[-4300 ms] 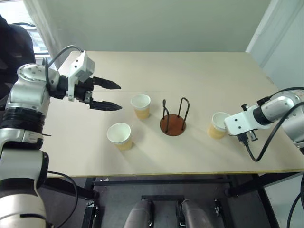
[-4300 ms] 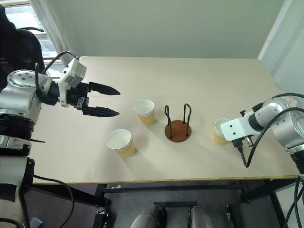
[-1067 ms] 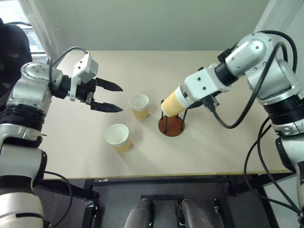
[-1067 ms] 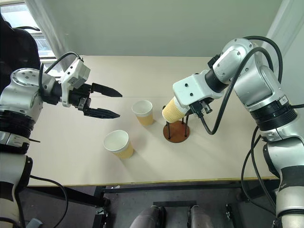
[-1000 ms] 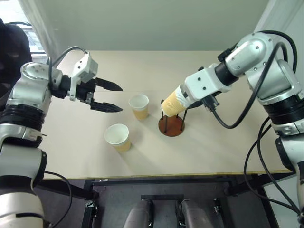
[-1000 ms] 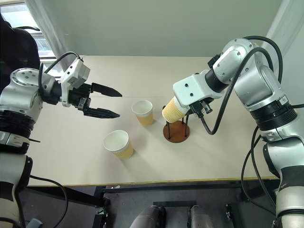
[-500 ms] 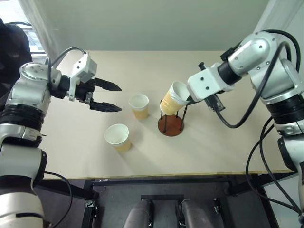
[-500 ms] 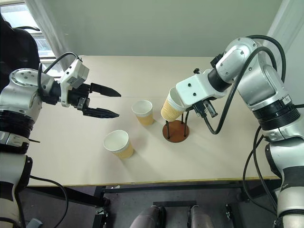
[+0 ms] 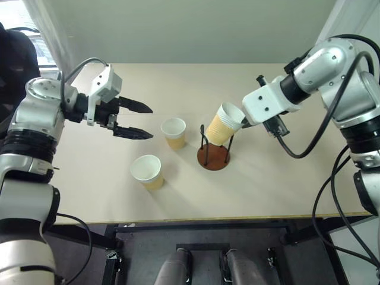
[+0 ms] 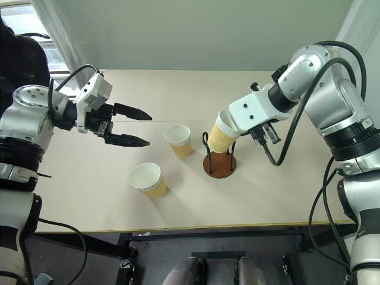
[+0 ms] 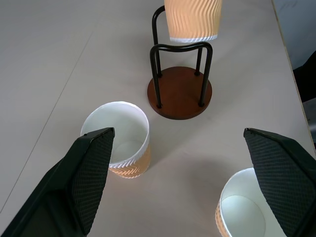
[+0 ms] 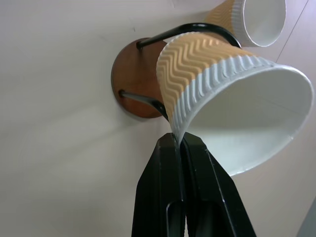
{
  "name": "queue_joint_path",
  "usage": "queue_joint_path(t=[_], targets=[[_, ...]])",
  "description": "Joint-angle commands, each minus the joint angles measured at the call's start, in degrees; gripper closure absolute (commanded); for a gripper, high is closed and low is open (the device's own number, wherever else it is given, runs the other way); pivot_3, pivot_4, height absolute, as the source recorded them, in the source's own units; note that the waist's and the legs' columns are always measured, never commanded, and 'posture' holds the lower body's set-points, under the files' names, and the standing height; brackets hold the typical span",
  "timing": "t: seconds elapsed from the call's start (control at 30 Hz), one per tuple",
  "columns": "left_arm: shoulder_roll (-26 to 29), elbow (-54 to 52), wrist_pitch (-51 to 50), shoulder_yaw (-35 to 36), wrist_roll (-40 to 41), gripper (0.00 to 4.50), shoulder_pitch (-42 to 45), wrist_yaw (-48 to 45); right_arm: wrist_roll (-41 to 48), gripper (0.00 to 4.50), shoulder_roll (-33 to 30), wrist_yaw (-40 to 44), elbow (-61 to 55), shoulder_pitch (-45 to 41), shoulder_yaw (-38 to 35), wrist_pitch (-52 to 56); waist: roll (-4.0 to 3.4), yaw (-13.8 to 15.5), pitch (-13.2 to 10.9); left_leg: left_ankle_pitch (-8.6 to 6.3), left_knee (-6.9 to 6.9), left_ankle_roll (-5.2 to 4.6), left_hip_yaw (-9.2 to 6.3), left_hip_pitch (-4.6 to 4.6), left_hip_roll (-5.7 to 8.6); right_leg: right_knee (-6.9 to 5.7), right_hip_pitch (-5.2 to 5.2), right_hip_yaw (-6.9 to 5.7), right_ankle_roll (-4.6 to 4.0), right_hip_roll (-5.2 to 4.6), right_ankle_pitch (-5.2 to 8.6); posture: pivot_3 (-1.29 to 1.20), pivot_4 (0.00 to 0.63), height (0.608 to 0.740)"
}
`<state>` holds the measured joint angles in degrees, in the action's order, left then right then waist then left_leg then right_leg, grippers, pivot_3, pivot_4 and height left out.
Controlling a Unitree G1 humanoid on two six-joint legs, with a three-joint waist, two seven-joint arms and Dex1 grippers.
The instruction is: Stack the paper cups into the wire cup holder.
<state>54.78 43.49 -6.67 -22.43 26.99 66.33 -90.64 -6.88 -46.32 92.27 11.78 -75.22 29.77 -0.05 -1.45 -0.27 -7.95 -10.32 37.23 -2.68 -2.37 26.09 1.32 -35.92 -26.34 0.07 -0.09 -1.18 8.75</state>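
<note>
**Risk of cup tipping off the holder at release**

Cup (image 9: 226, 123) is pinched at its rim wall between the closed fingers of the right gripper (image 12: 178, 143); one finger sits inside the mouth, the other outside. It hangs tilted, mouth up and toward the right, its base dipping among the tops of the black loops of the wire cup holder (image 9: 214, 155). The left wrist view shows the cup bottom just above the loop tops, not yet seated on the brown disc.

Left gripper (image 9: 140, 120) is wide open and empty, held above the desk (image 9: 285, 184) on the left side, well apart from the holder. Two more cups stand upright on the desk: one (image 9: 174, 132) just left of the holder, one (image 9: 147, 171) nearer and further left.

Hazards, as judged from here:
- Tilt. If released now, the cup might catch a loop top with its base edge and roll out onto the desk instead of dropping between the wires.
- Thin grip. A pinch on one side of a soft paper rim may crease it or let the cup swing as the wrist straightens.
- Light holder. Pushing the cup sideways against a wire could slide or tip the holder toward the cup beside it.
- Withdrawal. The inner finger could drag the cup back up.
</note>
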Motion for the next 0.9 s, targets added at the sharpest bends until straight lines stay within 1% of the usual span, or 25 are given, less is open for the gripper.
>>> queue_joint_path(t=[0.03, 0.17, 0.3, 0.37, 0.5, 0.57, 0.67, 0.73, 0.87, 0.9], targets=[[0.29, 0.29, 0.70, 1.68, -0.25, 0.00, 2.15, -1.86, -0.35, 4.47, -0.57, 0.23, -1.25, -2.18, -2.39, -1.08, 0.00, 0.00, 0.00, 0.00, 0.00, 0.00, 0.00, 0.00, 0.00, 0.00, 0.00, 0.00, 0.00, 0.00, 0.00, 0.00, 0.150, 0.740], [0.27, 0.35, 0.68, 1.73, -0.35, 0.00, 2.18, -1.86, -1.39, 4.47, 0.26, -0.09, -0.99, -2.02, -2.60, -2.82, 0.00, 0.00, 0.00, 0.00, 0.00, 0.00, -0.01, 0.00, 0.00, 0.00, 0.00, 0.00, 0.00, 0.00, 0.00, 0.00, 0.150, 0.740], [0.49, 0.11, 0.59, 1.88, -0.30, 0.00, 1.85, -1.86, -2.76, 4.47, 2.00, -2.71, -0.43, -2.38, -3.09, -3.24, 0.00, -0.03, 0.00, 0.00, 0.00, 0.00, -0.01, -0.01, -0.01, -0.01, 0.00, 0.00, 0.00, 0.00, -0.01, 0.00, 0.150, 0.740], [0.48, 0.17, 0.56, 1.99, -0.37, 0.00, 1.82, -1.86, -3.00, 4.12, 2.67, -3.42, -0.23, -2.49, -3.38, -2.96, 0.00, -0.04, 0.00, 0.01, 0.00, -0.01, -0.01, -0.01, 0.00, -0.02, 0.00, 0.00, -0.01, 0.00, -0.01, 0.00, 0.150, 0.740], [0.14, 0.61, 0.69, 2.71, -1.06, 0.00, 1.90, -1.86, -2.23, 4.12, 3.77, -4.66, -0.11, -2.62, -4.59, -0.75, 0.00, -0.02, 0.00, 0.01, 0.02, -0.01, -0.01, 0.00, 0.01, -0.01, 0.00, 0.00, 0.00, 0.00, -0.01, 0.00, 0.150, 0.740], [-0.97, 2.63, 0.29, 4.07, -3.76, 0.00, 2.96, -1.86, 0.54, 4.12, 3.73, -3.94, -1.25, -1.79, -6.73, 4.65, 0.00, 0.05, 0.00, 0.00, 0.02, -0.02, -0.01, 0.01, 0.01, 0.00, 0.01, 0.00, 0.00, 0.00, -0.01, 0.00, 0.150, 0.740], [-1.31, 3.38, 0.11, 4.26, -6.44, 0.00, 3.07, -1.86, 6.21, 4.12, 2.88, -2.18, -4.68, 0.52, -10.51, 14.12, 0.00, 0.08, 0.00, 0.02, 0.03, -0.03, 0.00, 0.03, 0.01, 0.01, 0.01, 0.00, 0.00, 0.00, -0.01, 0.00, 0.150, 0.740], [-1.14, 3.18, 1.24, 3.76, -7.96, 0.00, 2.74, -1.86, 8.49, 4.12, 2.42, -2.78, -6.30, 2.17, -12.58, 18.37, 0.00, 0.06, 0.00, 0.01, 0.03, -0.01, 0.01, 0.03, 0.01, 0.02, 0.02, 0.00, 0.00, 0.00, 0.00, 0.00, 0.150, 0.740], [-1.17, 3.31, 5.03, 3.41, -10.02, 0.00, 2.50, -1.86, 10.61, 4.12, -0.12, -3.68, -9.07, 5.95, -15.16, 23.53, 0.01, 0.09, 0.00, 0.01, 0.03, 0.00, 0.01, 0.02, 0.01, 0.02, 0.02, 0.00, -0.01, 0.00, 0.00, 0.00, 0.150, 0.740], [-1.82, 4.76, 7.76, 4.10, -11.78, 0.00, 3.15, -1.71, 10.56, 3.95, -1.29, -4.13, -8.89, 7.08, -15.72, 24.08, 0.01, 0.13, 0.00, 0.02, 0.03, 0.00, 0.00, 0.02, 0.01, 0.01, 0.02, -0.01, 0.00, 0.00, 0.00, 0.00, 0.150, 0.740]])
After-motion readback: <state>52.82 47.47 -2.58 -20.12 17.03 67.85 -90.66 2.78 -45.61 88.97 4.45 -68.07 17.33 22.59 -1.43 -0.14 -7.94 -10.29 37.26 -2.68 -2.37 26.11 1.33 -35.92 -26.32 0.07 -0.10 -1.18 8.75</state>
